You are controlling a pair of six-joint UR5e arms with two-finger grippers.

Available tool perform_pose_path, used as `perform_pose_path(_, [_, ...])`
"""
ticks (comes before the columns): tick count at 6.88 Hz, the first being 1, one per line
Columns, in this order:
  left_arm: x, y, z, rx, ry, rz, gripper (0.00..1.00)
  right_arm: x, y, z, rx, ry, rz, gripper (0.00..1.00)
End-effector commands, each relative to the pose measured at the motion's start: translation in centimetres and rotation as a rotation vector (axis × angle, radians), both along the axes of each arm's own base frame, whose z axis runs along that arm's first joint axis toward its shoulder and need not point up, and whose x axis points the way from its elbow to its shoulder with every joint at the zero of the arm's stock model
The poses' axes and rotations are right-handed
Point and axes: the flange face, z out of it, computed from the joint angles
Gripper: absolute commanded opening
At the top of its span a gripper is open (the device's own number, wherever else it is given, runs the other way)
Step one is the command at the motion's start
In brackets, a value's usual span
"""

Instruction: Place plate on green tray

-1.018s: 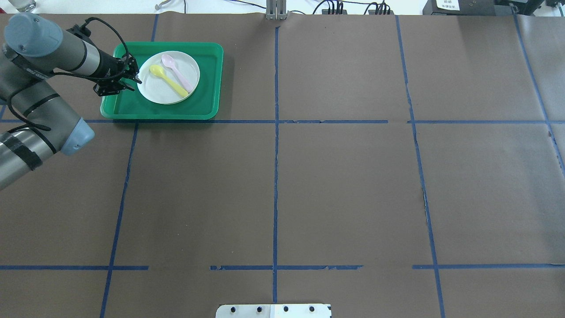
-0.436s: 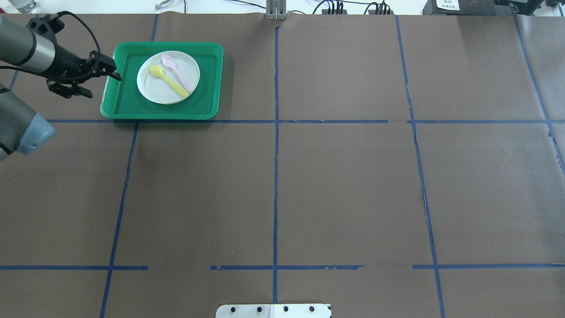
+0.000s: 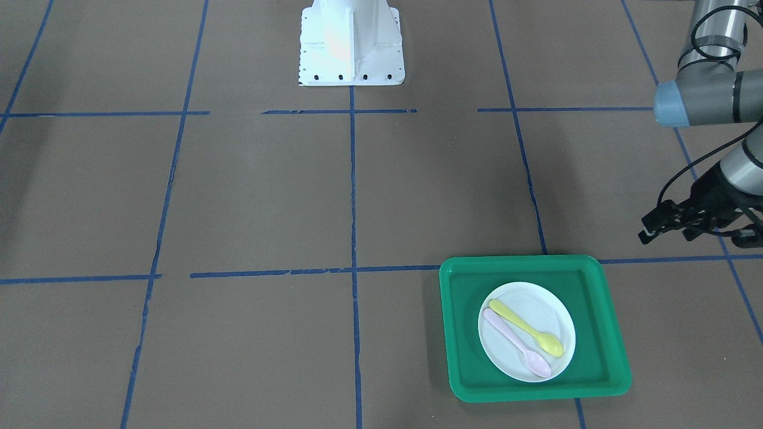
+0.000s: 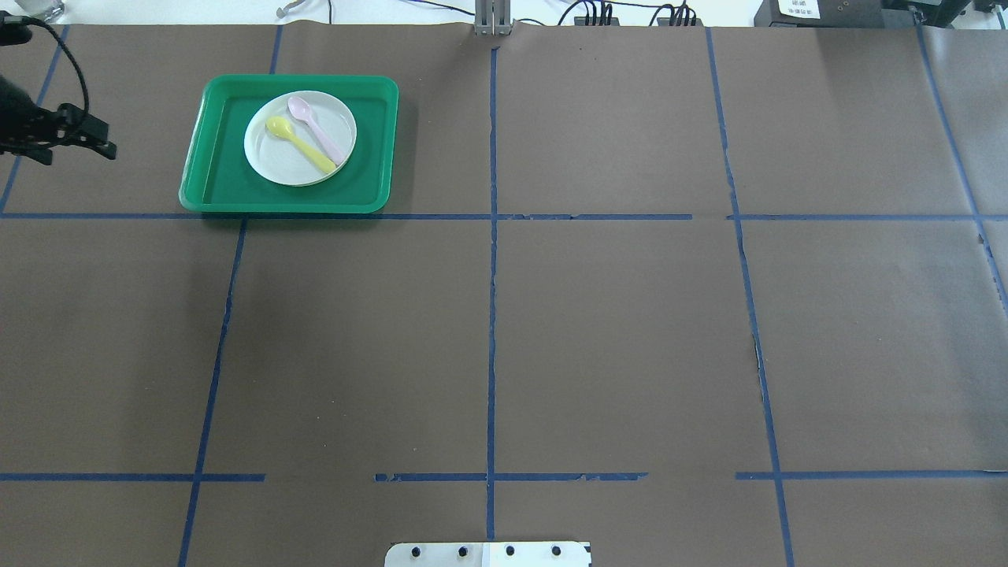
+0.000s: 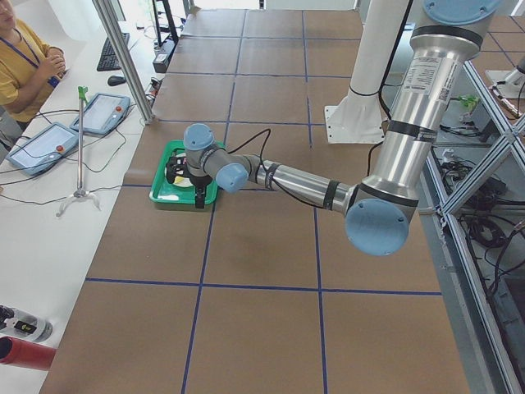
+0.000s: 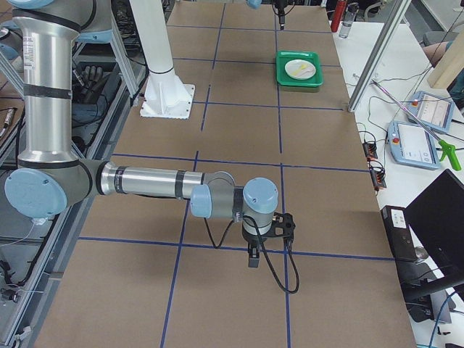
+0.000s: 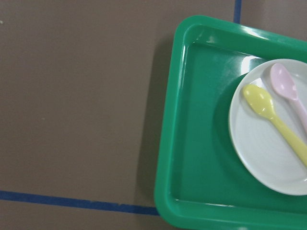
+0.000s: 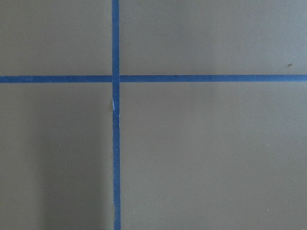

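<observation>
The small white plate (image 4: 283,164) lies flat inside the green tray (image 4: 370,142) at the far left of the table, with a yellow spoon (image 4: 299,145) and a pink spoon (image 4: 315,130) on it. The plate (image 3: 545,310) and tray (image 3: 465,333) also show in the front-facing view, and again in the left wrist view, plate (image 7: 259,143) and tray (image 7: 201,143). My left gripper (image 4: 81,155) is open and empty, off to the left of the tray and clear of it; it also shows in the front-facing view (image 3: 667,234). My right gripper (image 6: 264,246) hangs over bare table far from the tray; it is open.
Brown paper with blue tape lines covers the table. The white robot base (image 3: 350,42) stands at the middle of my side. An operator (image 5: 25,57) and tablets sit beyond the table's end near the tray.
My left gripper has pulled back leftward from the plate's rim, past the tray's edge, out over the table. The plate and spoons have stayed in place on the tray.
</observation>
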Motion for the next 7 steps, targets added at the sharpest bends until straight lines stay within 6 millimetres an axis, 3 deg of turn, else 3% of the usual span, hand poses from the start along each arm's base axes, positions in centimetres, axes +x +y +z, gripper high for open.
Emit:
perform_pose_path(1, [-10.4, 1.7, 4.9, 0.068, -0.122, 0.139, 1.00, 0.0, 0.0, 0.0, 0.000, 0.001, 0.000, 1.00])
perform_pose_path(2, [-17.2, 4.6, 8.3, 0.047, -0.142, 0.140, 1.00, 0.0, 0.0, 0.0, 0.000, 0.000, 0.000, 1.00])
perform_pose_path(3, [-20.1, 7.5, 11.4, -0.018, -0.102, 0.154, 1.00, 0.0, 0.0, 0.0, 0.000, 0.001, 0.000, 1.00])
perform_pose_path(4, [-21.4, 10.4, 12.6, -0.079, -0.052, 0.135, 1.00, 0.0, 0.0, 0.0, 0.000, 0.001, 0.000, 1.00])
perform_pose_path(5, [-21.3, 17.2, 13.7, -0.092, -0.049, 0.147, 1.00, 0.0, 0.0, 0.0, 0.000, 0.000, 0.000, 1.00])
perform_pose_path(7, [-21.2, 18.5, 13.6, -0.060, -0.052, 0.153, 1.00, 0.0, 0.0, 0.0, 0.000, 0.000, 0.000, 1.00])
